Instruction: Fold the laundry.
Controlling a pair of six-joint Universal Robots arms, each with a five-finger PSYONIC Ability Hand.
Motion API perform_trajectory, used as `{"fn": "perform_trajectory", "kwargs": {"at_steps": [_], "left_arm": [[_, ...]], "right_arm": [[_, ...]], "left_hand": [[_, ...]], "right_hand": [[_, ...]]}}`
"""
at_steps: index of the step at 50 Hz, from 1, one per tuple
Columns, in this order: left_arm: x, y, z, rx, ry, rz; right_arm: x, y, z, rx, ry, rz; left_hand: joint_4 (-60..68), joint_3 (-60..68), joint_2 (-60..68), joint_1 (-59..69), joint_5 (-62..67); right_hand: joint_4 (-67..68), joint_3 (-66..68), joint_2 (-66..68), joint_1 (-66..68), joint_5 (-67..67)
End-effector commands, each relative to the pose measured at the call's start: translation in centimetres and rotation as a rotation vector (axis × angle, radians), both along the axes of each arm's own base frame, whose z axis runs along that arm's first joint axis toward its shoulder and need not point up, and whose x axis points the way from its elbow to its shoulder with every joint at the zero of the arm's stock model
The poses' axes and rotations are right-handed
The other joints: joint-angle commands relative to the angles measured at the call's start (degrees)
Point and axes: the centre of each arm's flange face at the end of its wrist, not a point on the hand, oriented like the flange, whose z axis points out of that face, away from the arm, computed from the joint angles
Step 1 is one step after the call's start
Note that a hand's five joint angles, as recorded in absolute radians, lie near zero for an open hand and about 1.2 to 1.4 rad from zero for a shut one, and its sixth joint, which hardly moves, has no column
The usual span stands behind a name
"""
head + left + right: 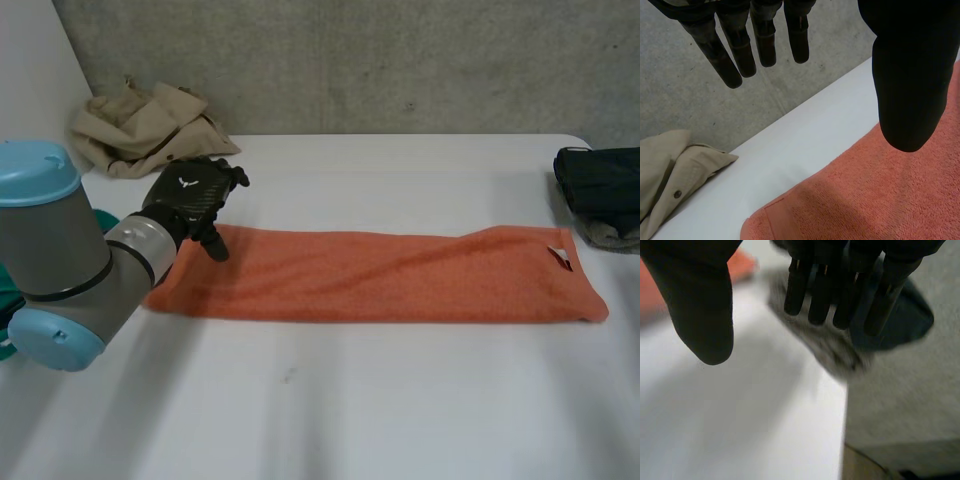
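In the head view, one orange towel (380,275) is seen lying flat on the white table (350,400), folded into a long strip that runs from side to side. One small white tag (562,256) is sewn near its right end (any writing on it cannot be read). One heap of beige clothing (150,125) is set at the far left corner, and one dark garment (600,180) at the right edge, with a grey cloth (605,235) under it. The left hand (195,195) is held over the towel's left end, and a small white mark (188,182) is borne on its back. In the left wrist view, its fingers (741,50) are seen straight and spread from the thumb, with nothing held. The towel's end lies below the thumb, and one button (677,194) is made out on the beige clothing. In the right wrist view, the right hand (705,305) is likewise shown with straight fingers, empty, above bare table. The dark garment and grey cloth lie beyond its fingertips, and a corner of the towel is seen past the thumb.
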Motion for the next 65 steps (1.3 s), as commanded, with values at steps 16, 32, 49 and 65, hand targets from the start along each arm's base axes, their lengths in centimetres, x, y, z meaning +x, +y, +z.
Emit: {"fn": "perform_trajectory", "kwargs": {"at_steps": [16, 32, 49, 65], "left_arm": [[-0.4, 0.3, -0.7, 0.017, -0.006, -0.012], [-0.4, 0.3, -0.8, 0.015, -0.005, -0.013], [-0.4, 0.2, -0.7, 0.011, -0.004, -0.012], [-0.4, 0.2, -0.7, 0.011, -0.004, -0.01]], "right_arm": [[5.1, 2.6, -3.3, 0.085, -0.191, 0.142], [2.0, 1.3, -2.6, 0.03, -0.15, 0.047], [1.6, 2.3, -2.4, 0.085, -0.2, 0.131], [6.1, 3.4, -3.2, 0.087, -0.248, 0.255]], "left_hand": [[-0.8, -1.2, -0.9, -1.9, -0.1], [-0.8, -1.2, -0.9, -1.9, -0.1], [-1.1, -1.5, -1.2, -2.2, -0.4], [-1.3, -1.7, -1.4, -2.4, -0.6]], "right_hand": [[8.1, 8.2, 7.6, 7.4, 9.2], [46.5, 46.6, 46.0, 45.8, 47.6], [2.5, 2.7, 2.0, 1.9, 3.7], [7.2, 7.4, 6.7, 6.6, 8.4]]}}
